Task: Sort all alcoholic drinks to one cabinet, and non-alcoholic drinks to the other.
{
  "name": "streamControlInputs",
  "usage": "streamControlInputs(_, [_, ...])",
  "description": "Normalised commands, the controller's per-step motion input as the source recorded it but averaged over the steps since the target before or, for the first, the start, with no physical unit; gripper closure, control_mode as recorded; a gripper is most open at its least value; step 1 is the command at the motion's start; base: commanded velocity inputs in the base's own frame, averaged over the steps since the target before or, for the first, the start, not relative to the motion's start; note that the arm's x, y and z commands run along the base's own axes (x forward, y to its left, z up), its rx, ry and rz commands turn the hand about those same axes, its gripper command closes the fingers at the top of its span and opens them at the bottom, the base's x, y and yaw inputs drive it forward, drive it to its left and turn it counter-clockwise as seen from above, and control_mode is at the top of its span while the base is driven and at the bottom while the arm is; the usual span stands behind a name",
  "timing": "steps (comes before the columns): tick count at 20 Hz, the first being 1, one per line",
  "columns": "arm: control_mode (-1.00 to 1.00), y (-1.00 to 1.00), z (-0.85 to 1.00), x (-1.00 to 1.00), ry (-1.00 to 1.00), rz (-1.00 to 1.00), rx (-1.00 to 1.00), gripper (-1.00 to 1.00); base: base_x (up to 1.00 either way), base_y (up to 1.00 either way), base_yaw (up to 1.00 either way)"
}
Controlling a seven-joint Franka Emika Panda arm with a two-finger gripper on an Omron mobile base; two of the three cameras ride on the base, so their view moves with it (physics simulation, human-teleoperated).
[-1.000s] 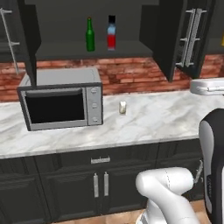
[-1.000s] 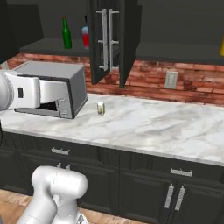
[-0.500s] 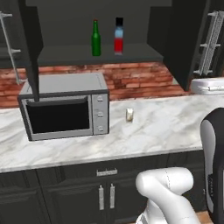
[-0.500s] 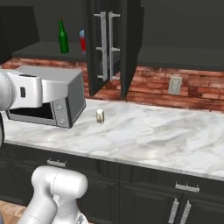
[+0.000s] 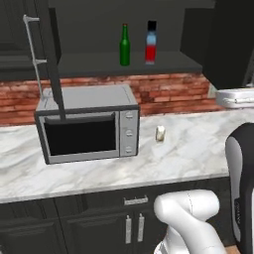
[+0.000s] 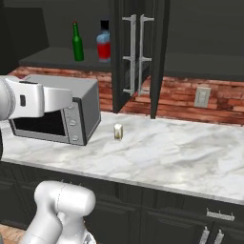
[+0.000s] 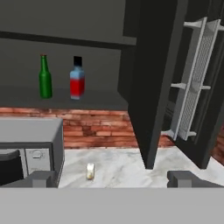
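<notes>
On the open cabinet shelf, the green glass bottle (image 5: 125, 45) stands upright just left of the blue-and-red flat-sided bottle (image 5: 151, 42), the pair side by side above the microwave (image 5: 88, 123). Down on the marble counter (image 5: 188, 149), just right of the microwave, sits the small cream container (image 5: 160, 134), alone and upright. The gripper (image 7: 111, 179) hangs with its fingertips (image 7: 40, 179) spread wide, holding nothing, facing the cream container and the open cabinet doors (image 7: 175, 78).
</notes>
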Motion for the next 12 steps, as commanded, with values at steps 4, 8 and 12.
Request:
streamControlInputs(4, [1.00, 0.00, 0.00, 0.00, 0.00, 0.00, 0.00, -1.00, 0.43, 0.12, 0.00])
streamControlInputs(8, [1.00, 0.00, 0.00, 0.00, 0.00, 0.00, 0.00, -1.00, 0.45, 0.01, 0.00])
streamControlInputs(12, [1.00, 0.00, 0.00, 0.00, 0.00, 0.00, 0.00, -1.00, 0.43, 0.01, 0.00])
